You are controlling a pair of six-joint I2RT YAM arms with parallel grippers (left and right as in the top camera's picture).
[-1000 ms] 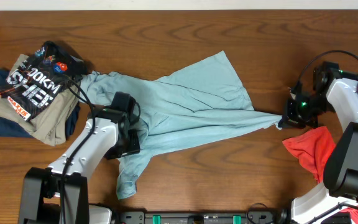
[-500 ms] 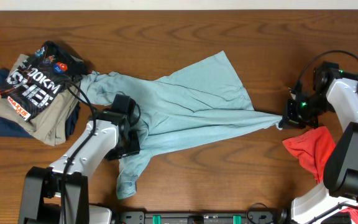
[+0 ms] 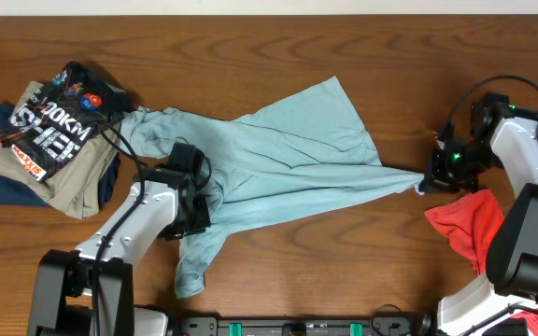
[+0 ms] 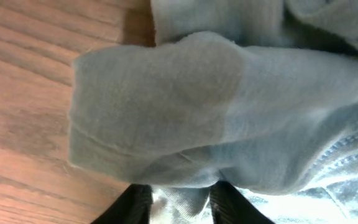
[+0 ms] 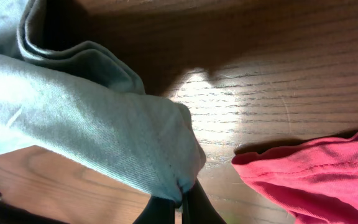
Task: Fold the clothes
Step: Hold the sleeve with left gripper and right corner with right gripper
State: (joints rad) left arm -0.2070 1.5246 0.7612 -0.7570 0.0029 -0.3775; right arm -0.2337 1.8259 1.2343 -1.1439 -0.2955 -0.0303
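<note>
A plain pale blue-grey T-shirt (image 3: 288, 149) lies crumpled and stretched across the middle of the wooden table. My left gripper (image 3: 194, 207) is over its lower left part, and its fingers (image 4: 180, 202) are closing on a bunch of the blue-grey fabric (image 4: 185, 118). My right gripper (image 3: 434, 174) is shut on the shirt's right tip (image 5: 104, 143), pulled out to a point, with the fingers (image 5: 180, 208) pinching the cloth. A coral-red garment (image 3: 465, 224) lies by the right arm, also seen in the right wrist view (image 5: 316, 180).
A stack of folded clothes (image 3: 49, 140) with a black printed shirt on top sits at the far left, beside the T-shirt's left sleeve. Bare wood shows along the back of the table (image 3: 250, 47). Both arm bases stand at the front edge.
</note>
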